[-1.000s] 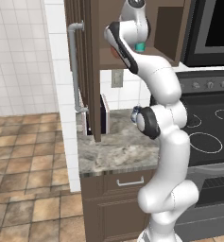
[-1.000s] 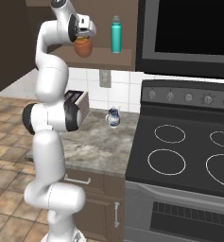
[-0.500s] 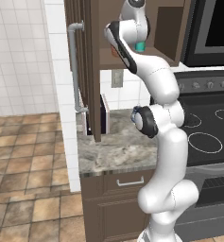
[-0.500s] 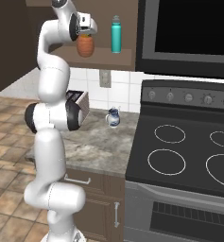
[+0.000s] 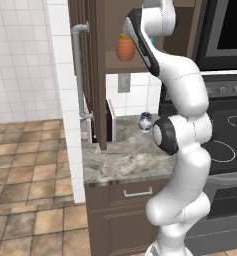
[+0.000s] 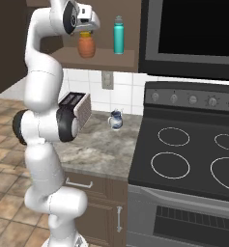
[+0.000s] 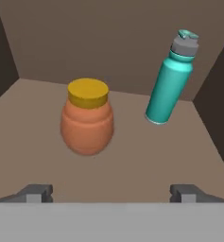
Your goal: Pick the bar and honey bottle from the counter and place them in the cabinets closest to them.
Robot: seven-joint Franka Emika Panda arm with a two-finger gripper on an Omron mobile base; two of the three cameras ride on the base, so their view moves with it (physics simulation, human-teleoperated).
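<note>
The honey bottle, a squat orange-brown jar with a yellow lid, stands upright on the open cabinet's shelf. It also shows in the two base views. My gripper is open, its fingertips spread wide and a little short of the jar, touching nothing. From the right base view the gripper hovers just above and in front of the jar. The bar is out of view. The grey-beige counter lies below.
A tall teal bottle stands on the same shelf, right of the jar. The open cabinet door with its grey handle juts out at the left. A toaster and a small blue-and-white jug sit on the counter beside the stove.
The gripper held the honey bottle at the shelf before. It has since opened, let the jar go onto the shelf, and drawn back slightly.
</note>
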